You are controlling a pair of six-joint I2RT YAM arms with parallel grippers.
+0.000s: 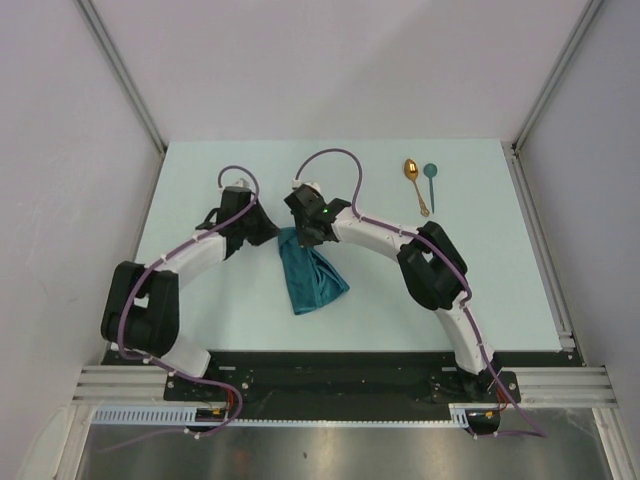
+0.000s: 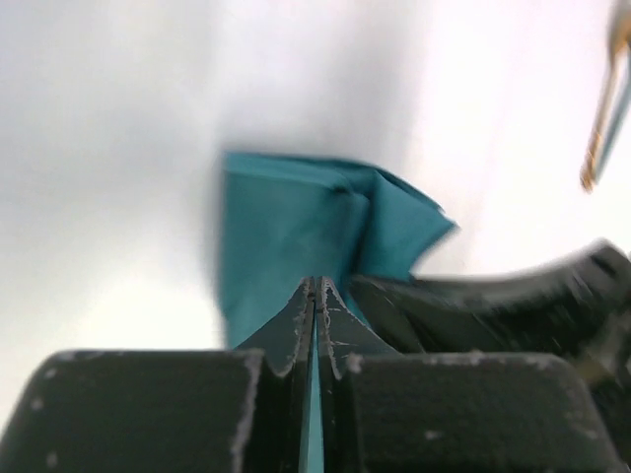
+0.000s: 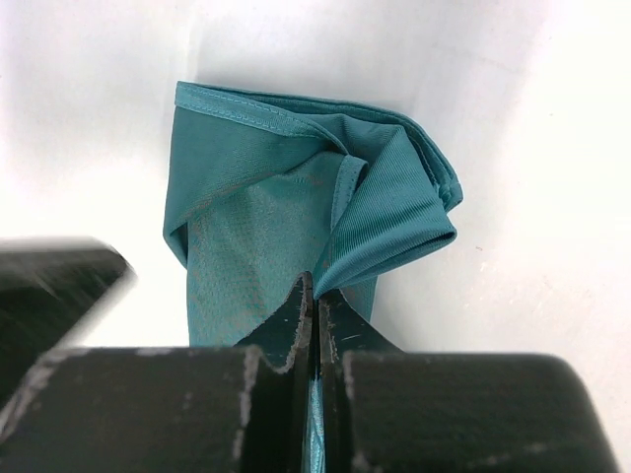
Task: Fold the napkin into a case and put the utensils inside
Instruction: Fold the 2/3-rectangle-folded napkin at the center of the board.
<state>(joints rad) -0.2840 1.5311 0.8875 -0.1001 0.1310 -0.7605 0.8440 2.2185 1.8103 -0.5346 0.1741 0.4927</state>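
The teal napkin (image 1: pixel 312 278) lies folded in the middle of the table, its lower end trailing toward the near edge. My left gripper (image 1: pixel 271 232) is shut and empty, just to the left of the napkin's upper end. In the left wrist view the left gripper (image 2: pixel 315 284) has nothing between its closed jaws. My right gripper (image 1: pixel 302 236) grips the same end from the right. The right wrist view shows the right gripper (image 3: pixel 315 283) shut on a fold of the napkin (image 3: pixel 256 227). The utensils, a gold spoon (image 1: pixel 414 182) and a teal spoon (image 1: pixel 430 183), lie side by side at the far right.
The pale table (image 1: pixel 200 300) is bounded by grey walls on the left, right and far sides, with a metal rail (image 1: pixel 350 385) along the near edge. The other arm's dark fingers (image 2: pixel 473 301) crowd close beside the left gripper.
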